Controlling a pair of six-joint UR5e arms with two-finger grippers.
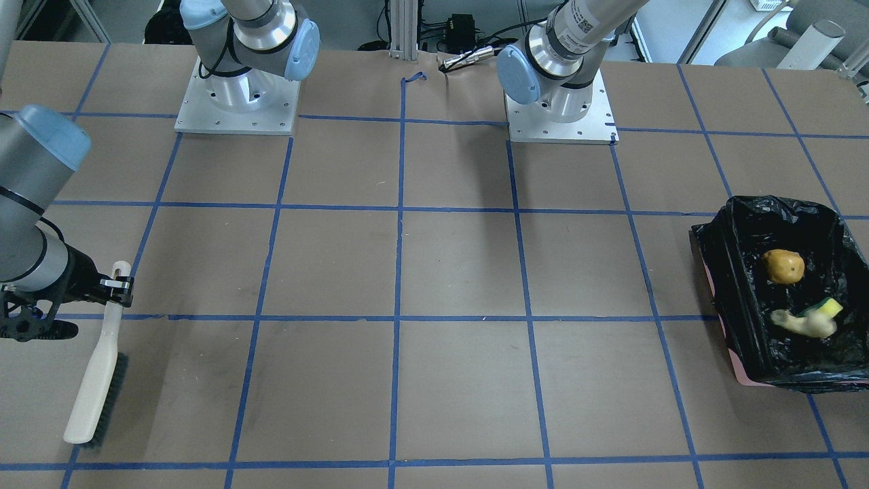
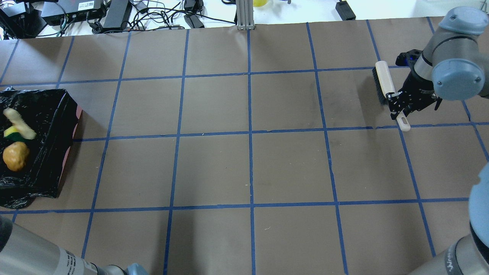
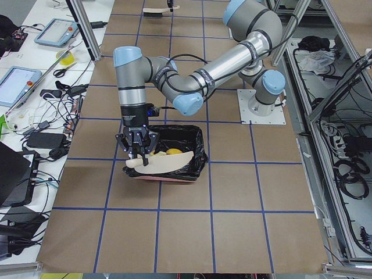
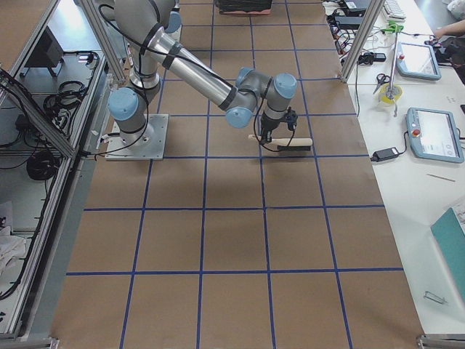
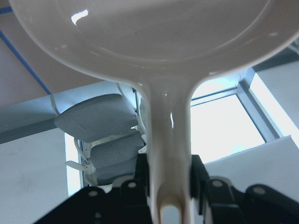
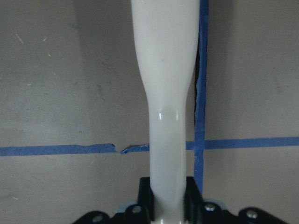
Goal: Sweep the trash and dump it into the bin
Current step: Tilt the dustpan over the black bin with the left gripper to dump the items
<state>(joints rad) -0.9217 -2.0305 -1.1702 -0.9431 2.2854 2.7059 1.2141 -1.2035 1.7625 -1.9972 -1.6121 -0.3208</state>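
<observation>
Beside the bin (image 3: 196, 143) at the table's (image 2: 248, 172) left edge, the left hand (image 3: 141, 158) is gripping the dustpan (image 3: 168, 164); the right hand (image 2: 398, 104) is gripping the brush (image 2: 383, 76).

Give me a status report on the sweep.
Left gripper shut on dustpan at bin. Right gripper shut on brush. Trash in bin, all three pieces.

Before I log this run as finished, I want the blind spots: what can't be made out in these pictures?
Whether the dustpan is empty: the left wrist view shows one face, cropped at the top.
Bin: cut by the overhead view's left edge; dustpan covers part from the left side.
Brush bristles: right wrist view shows only the handle.
</observation>
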